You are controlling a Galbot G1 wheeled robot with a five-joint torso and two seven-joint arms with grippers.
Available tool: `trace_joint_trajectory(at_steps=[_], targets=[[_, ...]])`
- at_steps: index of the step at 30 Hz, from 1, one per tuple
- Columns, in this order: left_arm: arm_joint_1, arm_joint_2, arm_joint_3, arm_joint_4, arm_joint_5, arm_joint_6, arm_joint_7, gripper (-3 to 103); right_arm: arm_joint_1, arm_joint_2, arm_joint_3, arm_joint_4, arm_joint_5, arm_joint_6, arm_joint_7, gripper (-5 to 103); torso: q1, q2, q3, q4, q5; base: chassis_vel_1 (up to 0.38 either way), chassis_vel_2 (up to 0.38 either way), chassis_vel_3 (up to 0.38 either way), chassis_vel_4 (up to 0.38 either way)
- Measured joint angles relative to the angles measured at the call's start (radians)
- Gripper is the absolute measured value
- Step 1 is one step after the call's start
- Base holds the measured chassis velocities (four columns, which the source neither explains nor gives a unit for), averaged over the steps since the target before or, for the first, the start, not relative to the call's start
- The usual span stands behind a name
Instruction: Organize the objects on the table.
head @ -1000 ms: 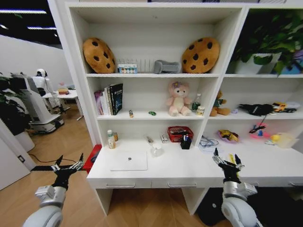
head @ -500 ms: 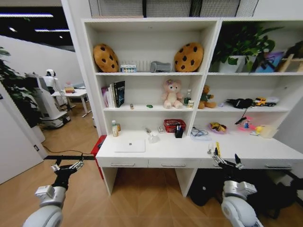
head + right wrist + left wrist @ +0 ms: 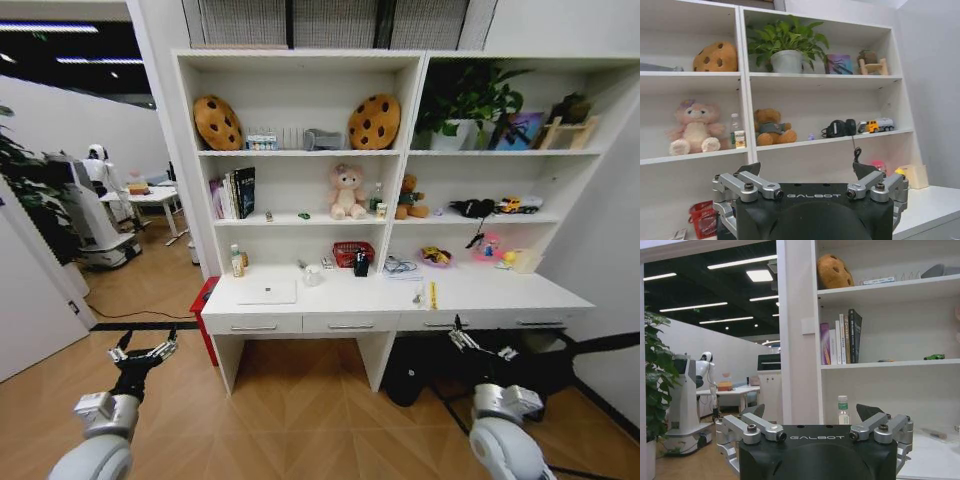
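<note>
The long white table (image 3: pixel 480 298) stands below a white shelf unit, some way ahead of me. On it lie a silver laptop (image 3: pixel 267 292), a pale cup (image 3: pixel 313 276), a red basket (image 3: pixel 352 254), a black pen holder (image 3: pixel 361 264) and a yellow packet (image 3: pixel 432 294). A tiny green toy car (image 3: pixel 304 215) sits on the shelf above, also seen as the toy car (image 3: pixel 934 357) past the books. My left gripper (image 3: pixel 142 352) (image 3: pixel 811 411) and right gripper (image 3: pixel 480 342) (image 3: pixel 807 169) are held well above table height, short of the table, both open and holding nothing.
A bottle (image 3: pixel 237 262) stands at the table's left end. A red box (image 3: pixel 205 300) sits by its left leg and black bags (image 3: pixel 410 375) lie under it. Another robot (image 3: pixel 95 205) and a small white table (image 3: pixel 150 195) are at the far left. Wood floor lies between me and the table.
The whole view has pulled back: the table and shelves look smaller and farther off, with more floor in front. Both grippers keep the same open pose.
</note>
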Motion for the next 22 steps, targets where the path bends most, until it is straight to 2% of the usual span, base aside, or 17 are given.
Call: trace_joint_trajectory(at_steps=[1,5,6,8,10,14,20,22], targets=[[0.000,0.000,0.000,0.000,0.000,0.000,0.000,100,0.000,0.000,0.000,0.000,0.000,0.000,0.000,100,0.000,0.000,0.000,0.0000,0.0000,0.000,0.000,0.000,0.000],[-0.008,-0.028,-0.017,0.034,-0.002,-0.003,-0.007,100,-0.033,-0.010,-0.049,-0.017,0.012,-0.035,-0.104,100,-0.002,0.001,-0.001,-0.0002,-0.0002,0.000,0.000,0.000,0.000],[-0.008,-0.028,-0.017,0.034,-0.002,-0.003,-0.007,100,-0.033,-0.010,-0.049,-0.017,0.012,-0.035,-0.104,100,-0.002,0.001,-0.001,-0.0002,-0.0002,0.000,0.000,0.000,0.000],[-0.010,-0.032,-0.029,0.081,-0.003,-0.022,0.004,100,-0.043,0.019,-0.082,-0.065,-0.036,-0.039,-0.136,100,-0.002,0.001,-0.001,-0.0001,-0.0001,0.000,0.000,0.000,0.000],[-0.010,-0.032,-0.032,0.102,-0.002,-0.032,0.016,100,-0.051,0.037,-0.088,-0.078,-0.050,-0.038,-0.139,100,-0.002,0.001,-0.001,-0.0006,0.0002,0.000,0.000,0.000,0.000],[0.020,-0.051,-0.052,0.150,0.012,-0.071,0.060,100,-0.106,0.054,-0.062,-0.077,-0.059,-0.034,-0.143,100,-0.002,0.001,-0.001,-0.0001,-0.0005,0.000,0.000,0.000,0.000],[0.036,-0.067,-0.051,0.132,0.025,-0.074,0.064,100,-0.144,0.044,-0.024,-0.045,-0.055,-0.027,-0.144,100,-0.002,0.001,-0.001,-0.0001,-0.0006,0.000,0.000,0.000,0.000],[0.040,-0.060,-0.052,0.087,0.021,-0.051,0.044,100,-0.161,0.045,-0.006,-0.002,-0.052,-0.032,-0.136,100,-0.002,0.001,-0.001,-0.0006,-0.0002,0.000,0.000,0.000,0.000]])
